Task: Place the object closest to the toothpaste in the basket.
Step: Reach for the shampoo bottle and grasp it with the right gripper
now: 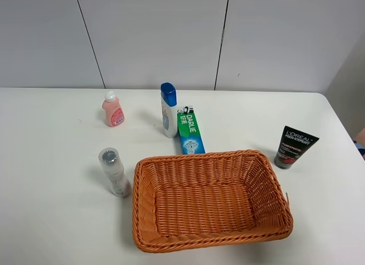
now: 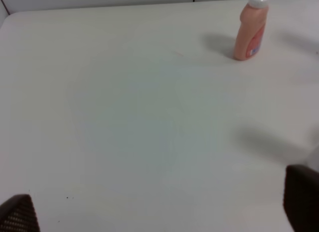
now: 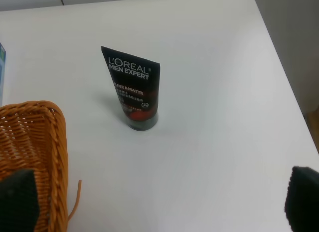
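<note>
The left gripper [image 2: 159, 208] has its two dark fingers [image 2: 17, 215] spread wide apart, holding and touching nothing, over the bare white counter [image 1: 51, 213]. The right gripper [image 3: 159, 197] is spread just as wide and is also empty. On the counter there are one woven basket [image 1: 199, 157], one green toothpaste box [image 1: 190, 134], three bottles and one black tube [image 1: 294, 146]. The white bottle with a blue cap [image 1: 169, 110] stands upright just beside the far end of the toothpaste box, closer to it than any other bottle. It shows only in the exterior high view, so its place relative to either gripper cannot be told. That view also shows a clear bottle [image 1: 114, 171] but neither gripper. The left wrist view shows the pink bottle [image 2: 250, 30] upright, well ahead of the left gripper. The right wrist view shows the black tube standing on its cap ahead of the right gripper, with a basket corner close beside one finger.
</note>
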Robot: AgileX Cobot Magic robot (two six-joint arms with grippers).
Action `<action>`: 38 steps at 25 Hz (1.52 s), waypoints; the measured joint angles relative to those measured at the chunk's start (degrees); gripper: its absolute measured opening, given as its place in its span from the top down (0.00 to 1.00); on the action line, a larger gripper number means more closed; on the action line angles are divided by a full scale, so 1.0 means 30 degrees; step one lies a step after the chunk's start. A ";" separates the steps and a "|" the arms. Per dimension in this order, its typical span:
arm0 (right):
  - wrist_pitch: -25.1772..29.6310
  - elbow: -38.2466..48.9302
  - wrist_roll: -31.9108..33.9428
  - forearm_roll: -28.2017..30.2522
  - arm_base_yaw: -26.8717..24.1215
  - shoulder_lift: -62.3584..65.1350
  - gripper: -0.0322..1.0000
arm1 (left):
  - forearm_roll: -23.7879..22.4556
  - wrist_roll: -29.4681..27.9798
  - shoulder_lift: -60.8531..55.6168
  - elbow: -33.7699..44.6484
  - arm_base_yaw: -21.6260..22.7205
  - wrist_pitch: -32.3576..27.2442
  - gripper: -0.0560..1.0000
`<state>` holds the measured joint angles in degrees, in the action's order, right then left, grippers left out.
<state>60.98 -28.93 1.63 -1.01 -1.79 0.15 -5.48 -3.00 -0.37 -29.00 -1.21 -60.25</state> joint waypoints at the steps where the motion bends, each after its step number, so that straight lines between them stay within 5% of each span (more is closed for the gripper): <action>1: 0.0000 0.0000 0.0000 0.0000 0.0000 0.0000 0.01 | 0.0000 0.0000 0.0000 0.0000 0.0000 0.0000 0.00; 20: 0.0005 -0.0405 -0.0346 -0.0147 0.0006 -0.0856 0.01 | 0.0000 0.0004 0.0000 0.0000 0.0000 0.0000 0.00; 24: -0.1039 -0.2590 -0.2185 -0.0628 0.0532 -0.5457 0.01 | 0.0000 0.0004 0.0000 0.0000 0.0000 0.0000 0.00; 29: -0.2233 -0.5704 -0.5561 -0.3924 0.2872 -1.2640 0.01 | -0.0018 0.0023 0.0000 0.0000 0.0000 0.0000 0.00; 38: -0.8007 -0.8487 -0.6681 -0.3607 0.7981 -2.4471 0.01 | -0.0018 0.0008 0.0000 0.0000 0.0000 0.0000 0.00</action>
<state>36.96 -54.39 -18.41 -11.83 22.15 -73.26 -5.53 -2.97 -0.37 -29.00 -1.21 -60.25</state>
